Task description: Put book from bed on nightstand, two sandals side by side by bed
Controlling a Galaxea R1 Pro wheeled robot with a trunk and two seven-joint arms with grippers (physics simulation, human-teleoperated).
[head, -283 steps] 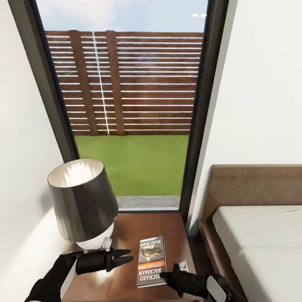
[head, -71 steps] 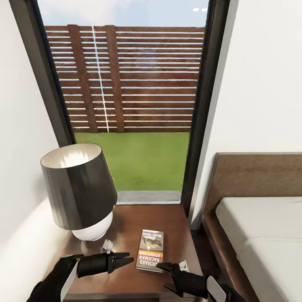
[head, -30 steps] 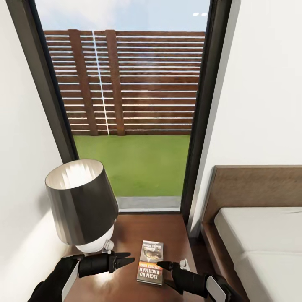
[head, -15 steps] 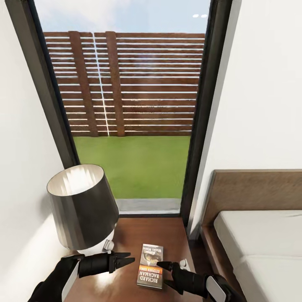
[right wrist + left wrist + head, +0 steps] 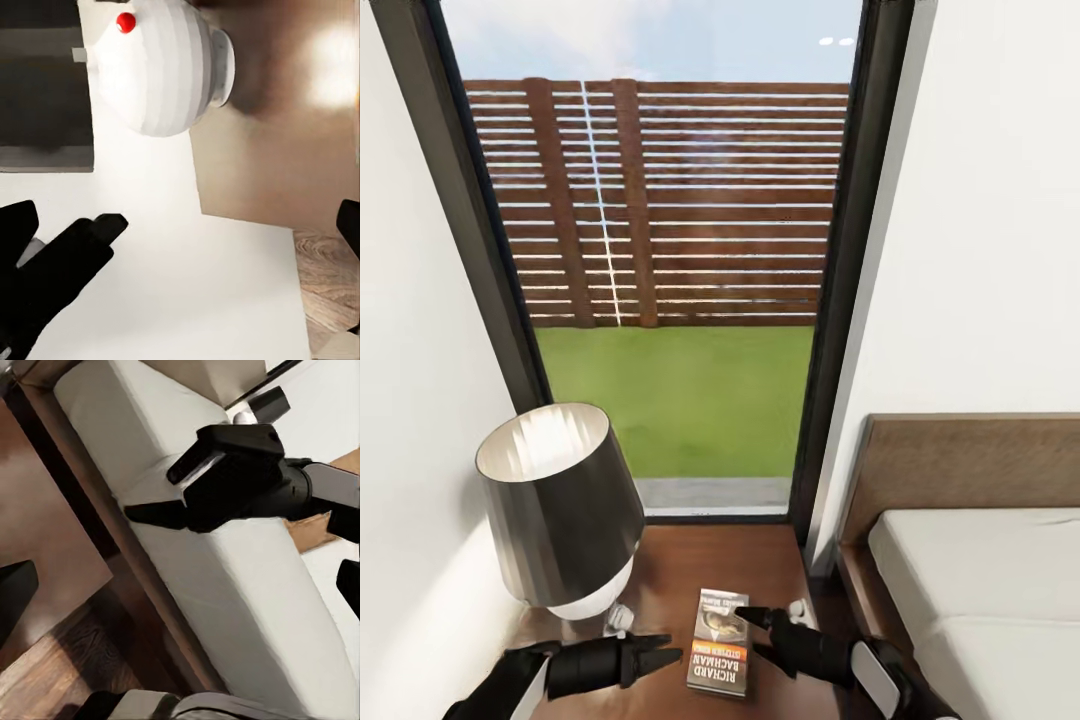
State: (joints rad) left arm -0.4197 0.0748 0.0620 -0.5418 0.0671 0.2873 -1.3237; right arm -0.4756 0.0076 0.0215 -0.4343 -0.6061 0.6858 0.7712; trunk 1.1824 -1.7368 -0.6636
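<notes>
in the head view the book (image 5: 720, 642) lies flat on the nightstand (image 5: 710, 560), in the lower middle of the frame. the lamp (image 5: 555, 505) stands on the same top at the lower left, with a small white thing (image 5: 618, 617) near its base. the left claw (image 5: 655, 655) is at the bottom of the frame, just left of the book, its fingers spread wide with nothing between them. the right claw (image 5: 752, 632) is at the right edge of the book, fingers spread wide, one above and one lower; it holds nothing. the bed (image 5: 980, 590) is at the lower right, with the window (image 5: 660, 250) above the nightstand.

in the left wrist view the right claw (image 5: 150, 495) crosses the middle of the frame with its fingers apart, in front of the white mattress of the bed (image 5: 247, 600). the nightstand (image 5: 45, 517) top is at the left side of the frame.

in the right wrist view the white lamp (image 5: 161, 67) base with a red dot is at the upper part of the frame, on the nightstand (image 5: 292, 135). the left claw (image 5: 97, 232) shows as a dark shape at the lower left.
</notes>
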